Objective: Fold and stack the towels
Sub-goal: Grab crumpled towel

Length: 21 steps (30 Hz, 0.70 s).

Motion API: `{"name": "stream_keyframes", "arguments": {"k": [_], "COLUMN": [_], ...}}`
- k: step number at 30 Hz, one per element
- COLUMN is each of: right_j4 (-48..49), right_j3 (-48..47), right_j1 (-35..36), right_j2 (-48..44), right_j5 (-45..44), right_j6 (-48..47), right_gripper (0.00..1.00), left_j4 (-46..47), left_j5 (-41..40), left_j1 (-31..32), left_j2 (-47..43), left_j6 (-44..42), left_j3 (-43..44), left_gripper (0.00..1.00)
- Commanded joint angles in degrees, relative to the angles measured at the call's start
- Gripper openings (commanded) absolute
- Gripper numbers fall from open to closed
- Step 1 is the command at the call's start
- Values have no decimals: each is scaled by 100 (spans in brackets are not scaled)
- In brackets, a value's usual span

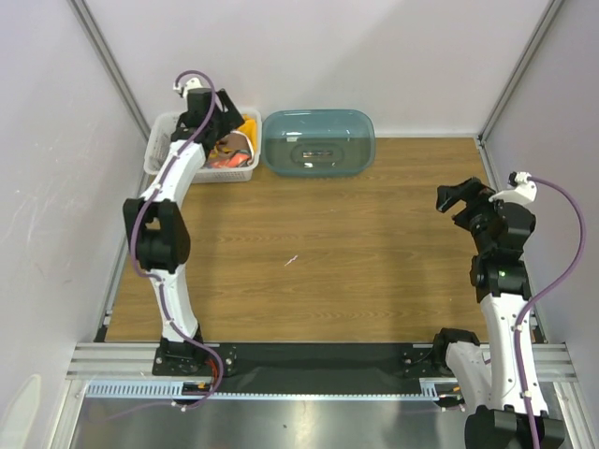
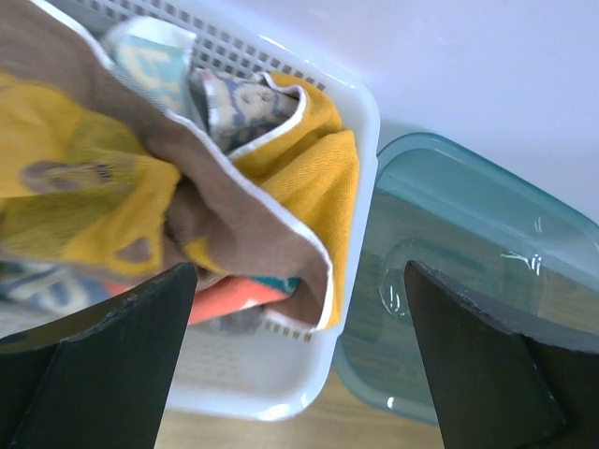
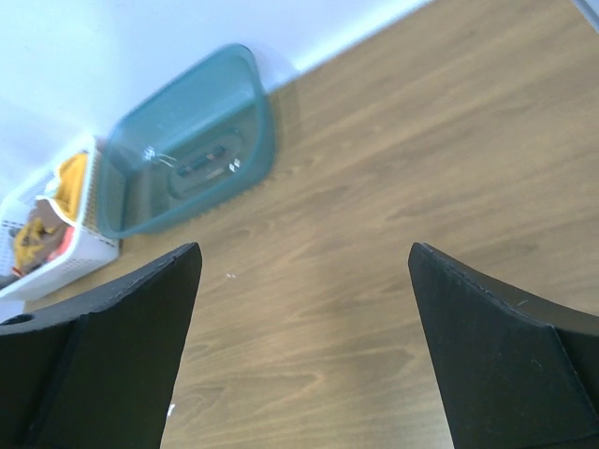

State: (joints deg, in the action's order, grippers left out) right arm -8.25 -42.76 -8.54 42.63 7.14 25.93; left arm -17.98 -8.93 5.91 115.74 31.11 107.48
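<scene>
White lattice basket (image 1: 161,157) sits at the far-left corner of the desk (image 1: 328,271) and holds the towels, all bunched, none folded. Brown towel (image 2: 234,224) is on top, yellow-orange face and pale edge showing, crumpled over the heap. White towel (image 2: 150,58) with printed letters peeks out behind it near the basket's far wall. A red-orange patch shows under the brown one. Can't pick out a plain grey one from these views.

Left end effector (image 2: 299,271) hangs right over the basket, 2 fingers spread wide, nothing between them. Can't tell from the wrist view whether it touches cloth.

Teal tub (image 1: 318,142) is just beside the basket on its right, touching or nearly, can't tell which.

Right end effector (image 3: 304,248) is well apart at the desk's right side, above bare wood, fingers also spread, holding nothing, pointed toward the tub.
</scene>
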Motion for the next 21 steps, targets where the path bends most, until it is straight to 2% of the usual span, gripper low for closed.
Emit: {"name": "stream_keyframes", "arguments": {"k": [1,6,10,14,17,21], "right_j4": [-431,-747,-915,-959,-1055,-1143], "right_j3": [-170,-223,-241,-232,-303,-285], "right_j1": [-8,-8,-8,-8,-8,-8], "right_j2": [-9,-97,-264,-352,-369,-431], "right_j5": [-186,-257,-309,-406,-450,-476], "right_j6": [-97,-159,-203,-282,-291,-255], "right_gripper": [100,100,100,100,100,100], "left_j4": [294,391,365,488,593,655], "left_j5": [-161,-592,-1118,-1217,-1146,-1129], "left_j1": [234,367,384,384,384,411], "left_j2": [429,932,1055,1169,1310,1442], "left_j6": [167,114,176,141,167,141], "left_j3": [615,1020,968,897,924,1037], "left_gripper": [100,100,96,96,87,83]}}
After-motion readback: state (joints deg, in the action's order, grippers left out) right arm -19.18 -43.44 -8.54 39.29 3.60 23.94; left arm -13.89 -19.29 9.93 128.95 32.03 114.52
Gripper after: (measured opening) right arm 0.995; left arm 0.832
